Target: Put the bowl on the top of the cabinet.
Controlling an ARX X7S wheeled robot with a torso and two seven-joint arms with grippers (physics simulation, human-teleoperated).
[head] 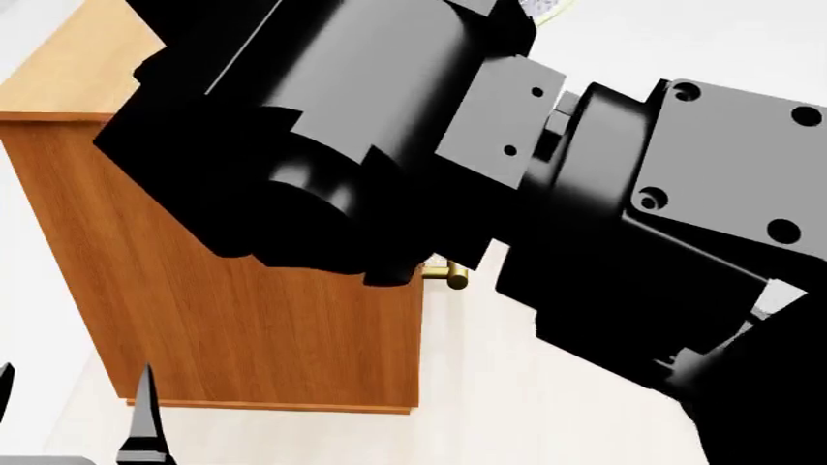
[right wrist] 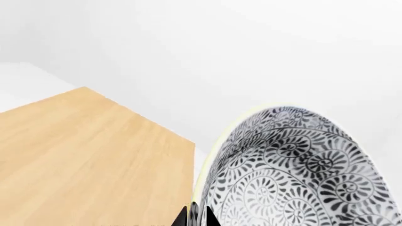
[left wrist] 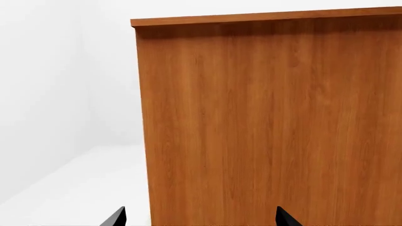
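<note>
The bowl (right wrist: pixel 295 169), white with a dense grey-black floral pattern, hangs tilted on its side in the right wrist view. My right gripper (right wrist: pixel 196 217) is shut on its rim, one finger inside and one outside. Below and beside the bowl lies the cabinet's light wood top (right wrist: pixel 94 155). In the head view the cabinet (head: pixel 232 320) stands at the left, and my own right arm (head: pixel 427 145) hides the bowl and the right gripper. My left gripper (left wrist: pixel 201 219) is open and empty, low in front of the cabinet's orange-brown side (left wrist: pixel 270 122).
A brass handle (head: pixel 452 276) sticks out at the cabinet's front corner. White floor (head: pixel 543 407) surrounds the cabinet, and a white wall (right wrist: pixel 251 52) stands behind it. The left fingertips (head: pixel 142 417) show at the head view's lower left.
</note>
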